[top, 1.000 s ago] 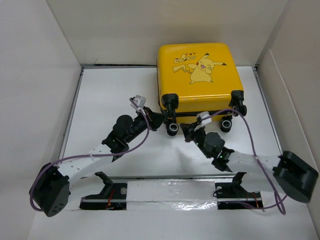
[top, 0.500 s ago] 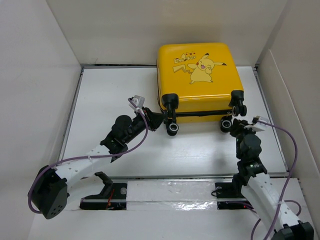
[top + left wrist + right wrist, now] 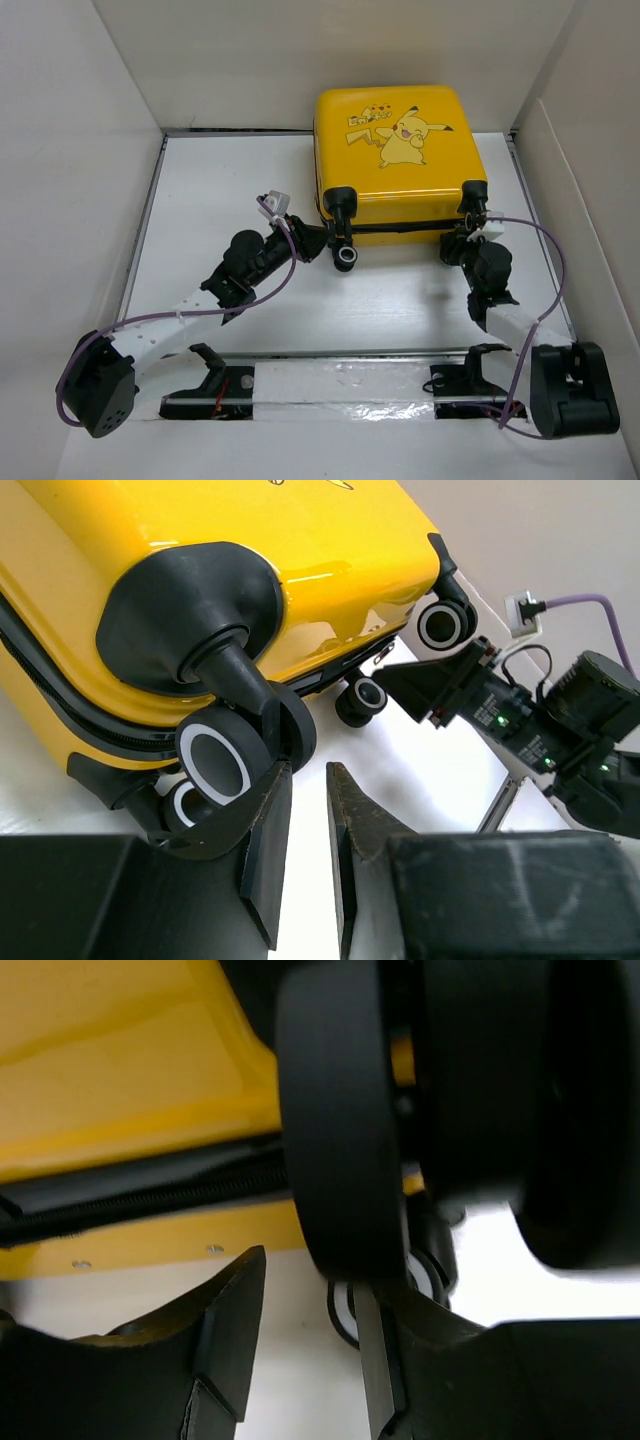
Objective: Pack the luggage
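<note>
While the yellow luggage [image 3: 400, 160] lies closed, Pikachu print up, at the far end of the white table [image 3: 230, 180], the overhead view puts both arms at its near, wheeled edge. The left gripper [image 3: 318, 243] sits at its near-left wheel [image 3: 346, 257]. The right gripper [image 3: 458, 245] sits at its near-right corner.

From the left wrist, the luggage [image 3: 300, 540] fills the upper left. The left gripper [image 3: 308, 780] has its fingers drawn close, a narrow slit between them and nothing in it, just under a black caster [image 3: 215, 765].

From the right wrist, the right gripper [image 3: 305, 1280] stands spread. A blurred black wheel [image 3: 330, 1110] looms just above one finger, against the yellow shell [image 3: 110, 1060].
</note>
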`<state>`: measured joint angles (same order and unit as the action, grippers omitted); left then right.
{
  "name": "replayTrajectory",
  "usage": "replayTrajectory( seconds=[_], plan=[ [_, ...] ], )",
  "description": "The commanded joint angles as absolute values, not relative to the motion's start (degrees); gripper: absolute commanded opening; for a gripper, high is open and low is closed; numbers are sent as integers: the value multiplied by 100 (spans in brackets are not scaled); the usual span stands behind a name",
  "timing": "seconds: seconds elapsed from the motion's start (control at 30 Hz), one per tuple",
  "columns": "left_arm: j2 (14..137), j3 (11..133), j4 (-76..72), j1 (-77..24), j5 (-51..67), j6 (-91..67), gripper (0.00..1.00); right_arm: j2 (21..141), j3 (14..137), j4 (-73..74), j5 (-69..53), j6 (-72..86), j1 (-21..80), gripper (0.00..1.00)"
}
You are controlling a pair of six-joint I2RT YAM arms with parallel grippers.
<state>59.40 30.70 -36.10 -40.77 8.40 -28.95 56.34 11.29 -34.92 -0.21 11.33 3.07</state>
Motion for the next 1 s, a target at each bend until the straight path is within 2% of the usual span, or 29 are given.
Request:
replayTrajectory(
  seconds=[0.0,0.23,0.37,0.43,0.5,0.53,0.67,0.77,0.97],
  plan=[
    [5906,3138,-3841,-4061,914,-2830,18,6248,1511,-4868,-150,1011,281,46],
    [5827,3111,-3832,-4061,896,-2813,18,7276,1485,-6441,404,1336,281,44],
    [5818,3103,-3832,-4061,888,-2812,17,7664,1468,-7380,527,1327,281,37],
    [5827,3103,-3832,-4061,870,-2804,16,7473,1590,-7017,623,1388,281,37],
    [5818,3111,-3815,-4061,861,-2786,15,7095,1652,-5962,834,1371,473,37],
    [5818,3111,-3806,-4061,835,-2786,15,6875,1531,-5707,1244,1458,536,37],
    [5836,3103,-3823,-4061,835,-2795,15,5961,1310,-4994,1643,1678,536,43],
    [5845,3111,-3850,-4061,896,-2812,14,6072,1536,-4791,1574,1618,484,47],
    [5775,3085,-3814,-4061,826,-2786,14,6714,1925,-4860,1187,1441,483,45]
  ],
)
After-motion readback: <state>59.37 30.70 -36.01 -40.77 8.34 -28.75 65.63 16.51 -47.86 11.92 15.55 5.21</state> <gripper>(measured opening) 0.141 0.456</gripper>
